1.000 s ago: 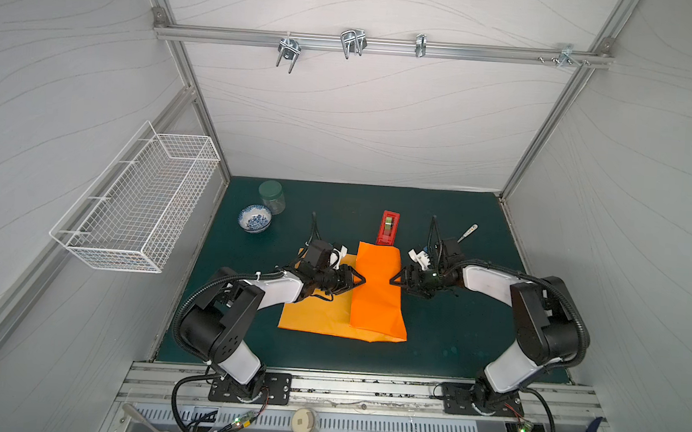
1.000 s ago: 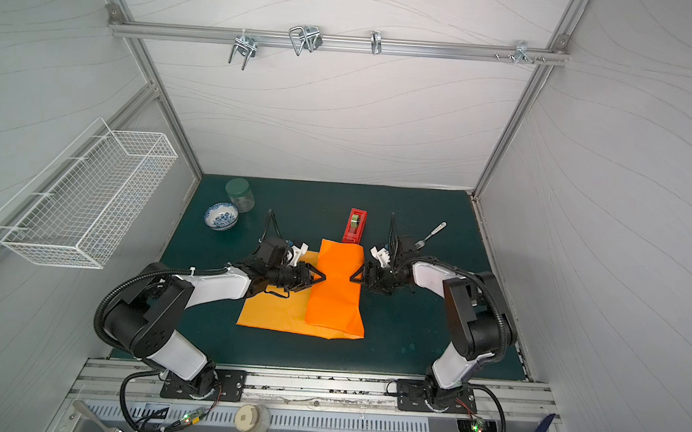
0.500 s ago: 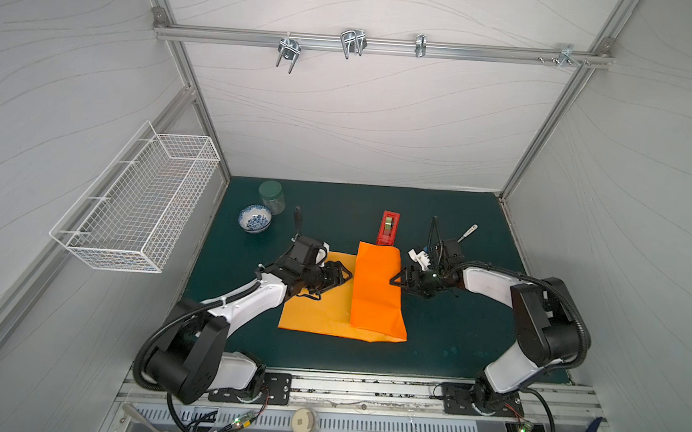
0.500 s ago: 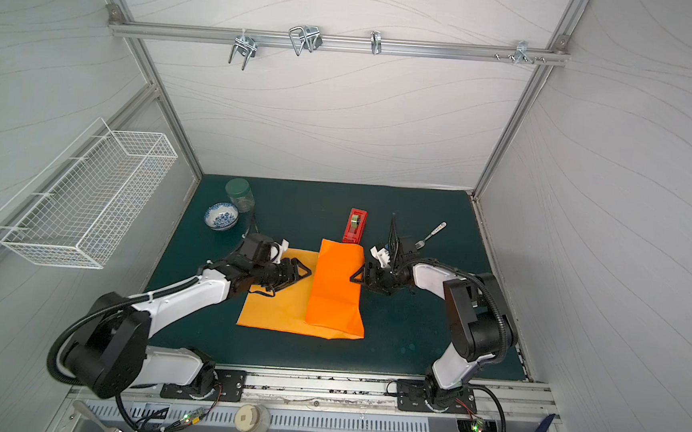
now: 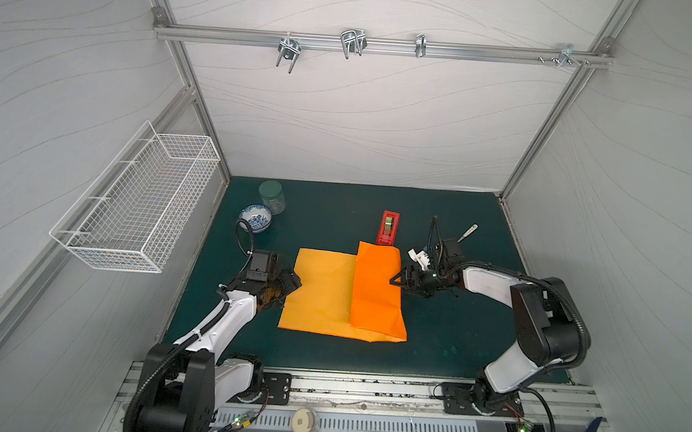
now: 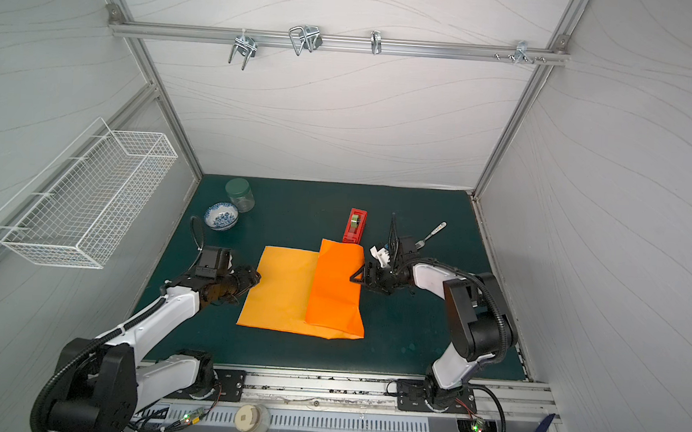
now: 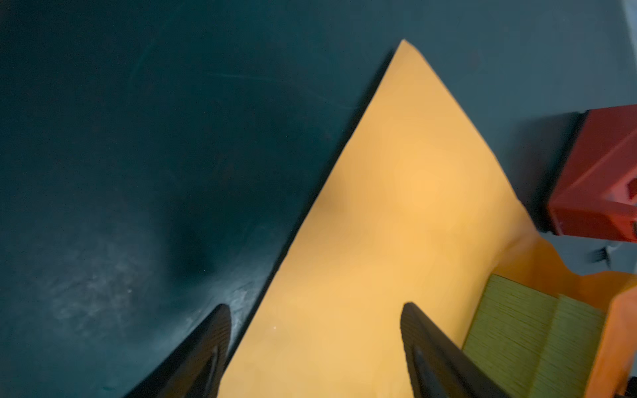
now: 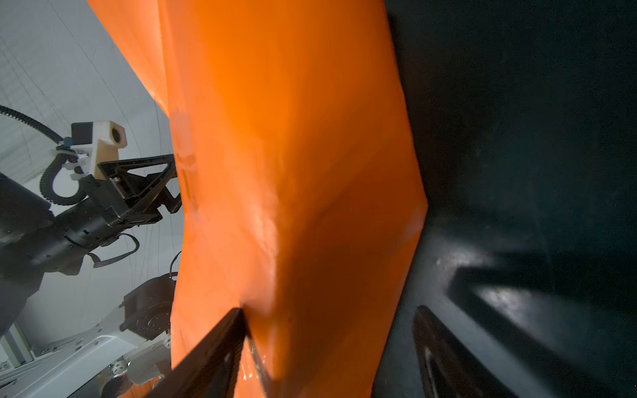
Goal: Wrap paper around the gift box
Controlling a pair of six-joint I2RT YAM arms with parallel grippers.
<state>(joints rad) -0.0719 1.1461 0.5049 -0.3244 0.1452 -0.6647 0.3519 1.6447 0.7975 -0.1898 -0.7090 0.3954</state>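
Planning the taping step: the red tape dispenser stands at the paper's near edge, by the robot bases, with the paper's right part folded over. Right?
Not quite. The tape dispenser stands at the far edge of the paper, not the near one, as both top views show. The paper's right part is folded over, as you say.

Left arm [image 5: 222, 325] and right arm [image 5: 489, 282]: glossy white shells, black joints, ribbed black cable hose [image 8: 46, 179], cream wrist camera [image 8: 103, 136], and a black left gripper [image 7: 315, 306] and right gripper [image 8: 329, 310] with ribbed fingers [image 7: 206, 348].
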